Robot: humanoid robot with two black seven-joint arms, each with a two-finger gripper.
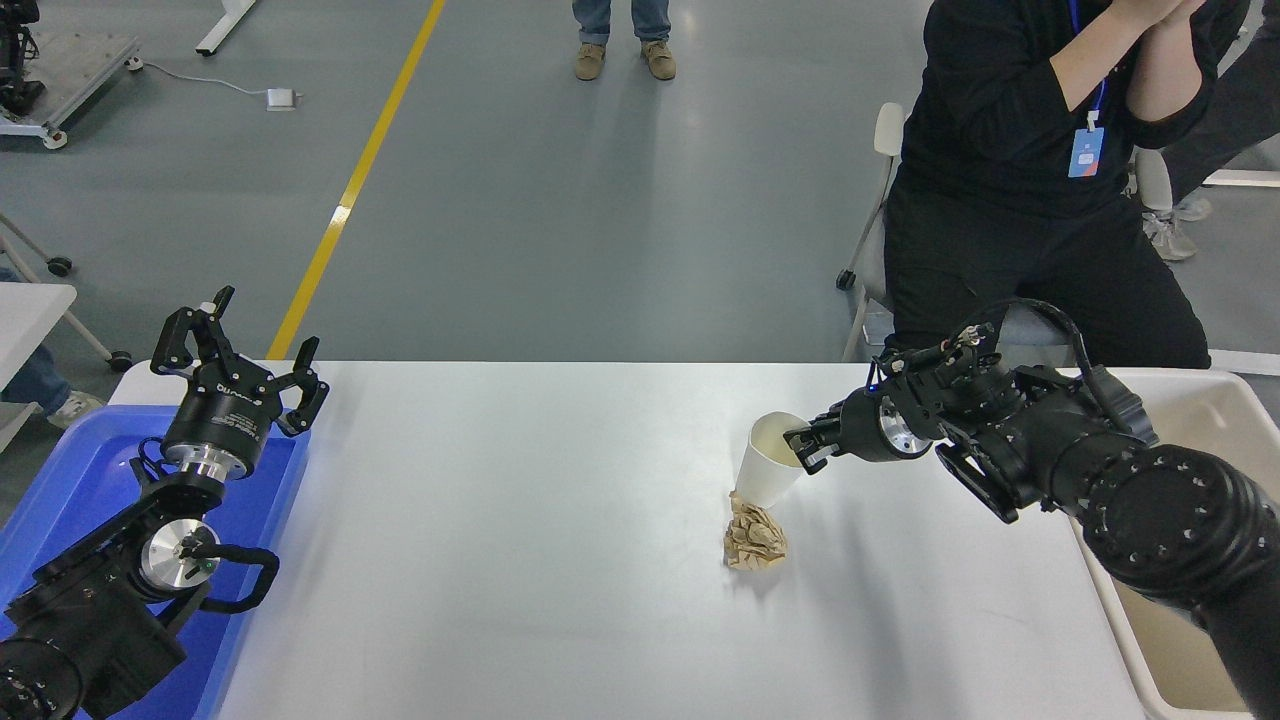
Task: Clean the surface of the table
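A: Where is the work placed?

B: The white bench (520, 560) carries a white paper cup (768, 468) and, touching its base on the near side, a crumpled brown paper wad (755, 536). The right pincer (806, 446) is clamped on the cup's rim, and the cup is tilted toward it. The left pincer (240, 360) is parked with its fingers apart above the blue tray (70, 480).

A: How should the step be handled?

B: The grip is on a thin rim only, so the cup is best lifted clear of the bench before it is swung right to the beige bin (1200, 400). A slow, level carry is advised, since a rim pinch may slip or crush. The wad should be left undisturbed and fetched afterwards.
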